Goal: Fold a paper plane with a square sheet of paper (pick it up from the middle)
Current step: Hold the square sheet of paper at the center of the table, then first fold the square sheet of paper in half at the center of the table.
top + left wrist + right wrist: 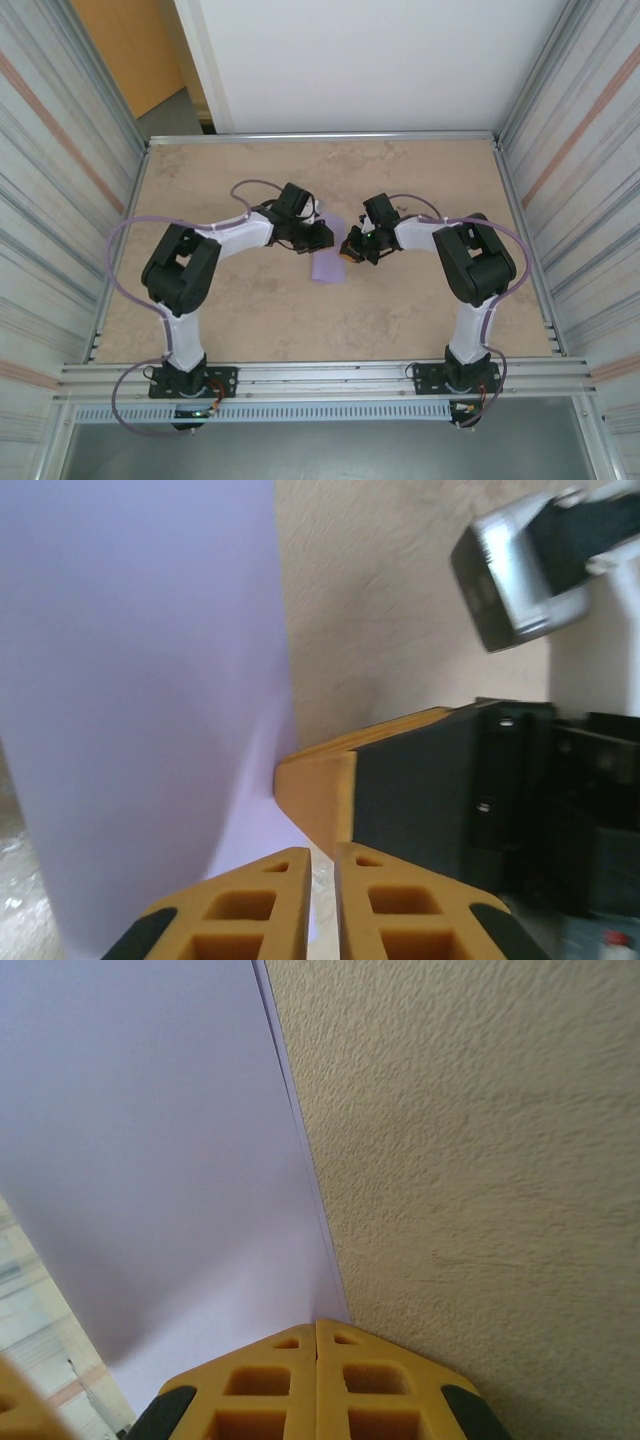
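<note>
The lavender square sheet of paper point(328, 265) is at mid-table between my two grippers, its right edge down at the surface. My right gripper point(348, 252) is at its right edge. In the right wrist view the fingertips point(316, 1322) are pressed together on the paper point(150, 1160), whose edge shows a double line. My left gripper point(325, 237) is at the sheet's upper left. In the left wrist view its jaws point(322, 852) are drawn to a thin slit at the edge of the paper point(140, 680). One orange finger point(318, 790) of the right gripper touches the sheet just beyond. No paper plane shape shows.
The beige marbled table point(420, 310) lies open around the sheet. Corrugated metal walls point(60, 200) close both sides, and a metal rail point(320, 375) runs along the near edge. A silver and black part of the right arm point(515, 575) hangs close to my left gripper.
</note>
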Tool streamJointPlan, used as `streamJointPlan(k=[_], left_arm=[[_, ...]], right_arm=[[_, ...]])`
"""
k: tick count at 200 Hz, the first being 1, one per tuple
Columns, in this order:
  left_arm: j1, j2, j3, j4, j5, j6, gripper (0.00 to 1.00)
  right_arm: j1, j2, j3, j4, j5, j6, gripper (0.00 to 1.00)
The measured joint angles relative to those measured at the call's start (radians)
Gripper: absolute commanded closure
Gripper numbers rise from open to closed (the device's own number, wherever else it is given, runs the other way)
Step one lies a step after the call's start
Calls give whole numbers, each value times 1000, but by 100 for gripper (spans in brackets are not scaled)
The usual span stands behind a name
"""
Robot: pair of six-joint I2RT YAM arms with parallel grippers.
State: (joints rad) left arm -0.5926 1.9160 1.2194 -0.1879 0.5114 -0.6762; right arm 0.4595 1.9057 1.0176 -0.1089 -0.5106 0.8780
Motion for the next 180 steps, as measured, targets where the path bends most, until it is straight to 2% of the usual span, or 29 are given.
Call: streamJointPlan(k=[84,180], left_arm=[[11,93,57,-74,21,31,87],[126,107,-11,-48,99,107,87]], right_arm=[[-2,17,36,-58,-2,-53,95],[-2,34,68,-108,-1,-86,96]])
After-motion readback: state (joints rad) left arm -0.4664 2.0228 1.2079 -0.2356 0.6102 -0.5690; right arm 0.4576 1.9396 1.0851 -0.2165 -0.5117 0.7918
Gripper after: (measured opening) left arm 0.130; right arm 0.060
